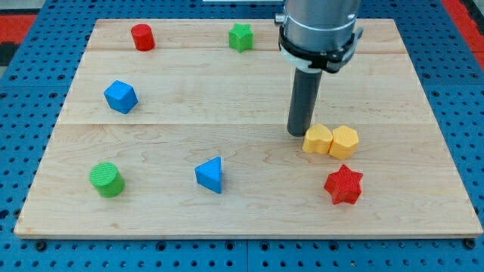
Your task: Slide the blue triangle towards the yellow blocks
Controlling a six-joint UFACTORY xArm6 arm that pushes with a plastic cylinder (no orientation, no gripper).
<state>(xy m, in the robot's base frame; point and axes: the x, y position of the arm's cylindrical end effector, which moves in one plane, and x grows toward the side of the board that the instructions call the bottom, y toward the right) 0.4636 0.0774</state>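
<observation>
We are seeing our arm (318, 23) showing a wide cylinder of grey metal, and a black ring with a thin white edge is running around its lower part. Under it a straight dark rod (305, 102) is hanging, smooth and round, and it is ending in my tip (298, 134).

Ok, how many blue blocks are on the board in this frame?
2. A blue cube-like block sits at the view's left, and the blue triangle lies lower, near the view's bottom centre. The arm could hide another behind it.
</observation>
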